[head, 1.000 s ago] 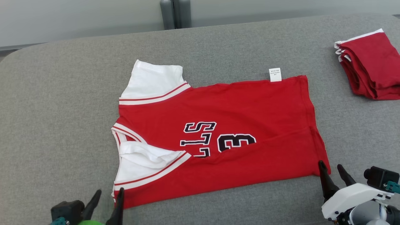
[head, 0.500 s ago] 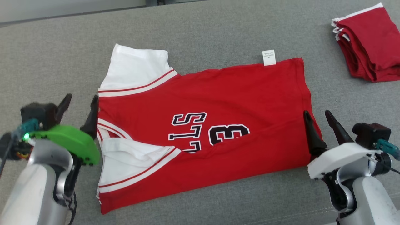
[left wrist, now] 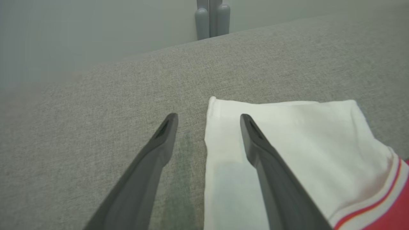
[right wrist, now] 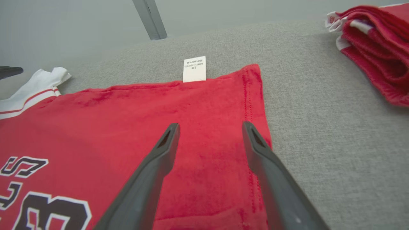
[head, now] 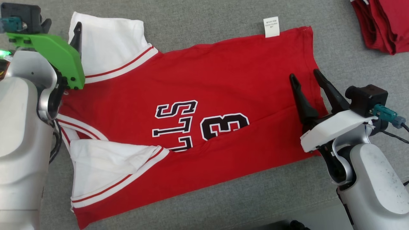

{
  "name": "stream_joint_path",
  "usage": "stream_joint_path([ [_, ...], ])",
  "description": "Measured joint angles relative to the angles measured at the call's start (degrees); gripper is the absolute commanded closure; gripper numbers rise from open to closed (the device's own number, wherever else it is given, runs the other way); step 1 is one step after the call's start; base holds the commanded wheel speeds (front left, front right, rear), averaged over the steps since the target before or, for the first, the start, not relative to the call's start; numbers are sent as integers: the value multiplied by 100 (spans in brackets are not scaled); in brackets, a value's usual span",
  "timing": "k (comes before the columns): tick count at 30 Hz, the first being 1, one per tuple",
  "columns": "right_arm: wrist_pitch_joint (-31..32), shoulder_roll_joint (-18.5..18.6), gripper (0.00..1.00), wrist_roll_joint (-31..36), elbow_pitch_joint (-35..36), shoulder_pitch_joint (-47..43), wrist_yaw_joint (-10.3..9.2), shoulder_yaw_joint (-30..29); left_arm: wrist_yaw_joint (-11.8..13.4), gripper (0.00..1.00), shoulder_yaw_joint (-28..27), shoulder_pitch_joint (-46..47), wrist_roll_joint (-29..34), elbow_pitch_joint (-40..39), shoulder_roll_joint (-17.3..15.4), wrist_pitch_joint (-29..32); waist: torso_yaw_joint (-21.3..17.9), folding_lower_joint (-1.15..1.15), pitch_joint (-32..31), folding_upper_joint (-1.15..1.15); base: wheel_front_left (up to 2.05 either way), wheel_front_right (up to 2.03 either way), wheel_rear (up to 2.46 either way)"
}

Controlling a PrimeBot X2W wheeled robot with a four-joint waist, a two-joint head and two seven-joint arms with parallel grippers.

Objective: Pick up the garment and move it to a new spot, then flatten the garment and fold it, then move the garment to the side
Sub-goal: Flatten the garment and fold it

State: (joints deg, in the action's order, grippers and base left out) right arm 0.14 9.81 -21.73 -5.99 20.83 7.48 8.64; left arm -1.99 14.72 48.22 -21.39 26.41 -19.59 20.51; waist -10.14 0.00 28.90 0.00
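The red shirt (head: 204,80) lies spread out in the middle of the grey pad (head: 223,210), collar end toward the robot's left, bottom hem (head: 311,48) toward its right. The near long edge is folded over, so a crease cuts off the black-and-white print (head: 223,126). It has 2 white sleeves with red-striped bands: the far sleeve (head: 108,41) lies flat, the near sleeve (head: 105,159) is rumpled. A small white tag (head: 271,26) pokes out past the far edge by the hem corner.

The left gripper (left wrist: 208,116) is spread wide, straddling the far sleeve's outer edge, 1 finger over bare pad and 1 over white cloth. The right gripper (head: 304,73) is spread apart too, low over the hem and not gripping anything. Can't tell if it touches the cloth.

There's plenty of bare pad past the far edge and along the near one. Well off to the right sits a pile of folded red clothes (head: 383,25). The shirt looks like soft knit, the pad is coarse woven grey.
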Motion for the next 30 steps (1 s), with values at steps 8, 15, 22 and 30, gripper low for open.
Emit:
stream_joint_path([
  [8,-75,57,0,-71,-53,136,0,134,56,0,82,466,88,688,-26,82,-190,0,272,0,0,0,0],
  [15,-69,236,0,-104,-56,407,0,274,-104,100,275,654,112,992,-59,170,-211,0,276,0,0,0,0],
  [22,152,613,0,42,-235,969,1,493,-203,100,365,737,92,1070,42,-98,-109,0,248,0,0,0,0],
  [30,595,1234,0,322,-1139,2100,1,858,-342,100,409,790,-24,650,63,-491,209,0,166,0,0,0,0],
])
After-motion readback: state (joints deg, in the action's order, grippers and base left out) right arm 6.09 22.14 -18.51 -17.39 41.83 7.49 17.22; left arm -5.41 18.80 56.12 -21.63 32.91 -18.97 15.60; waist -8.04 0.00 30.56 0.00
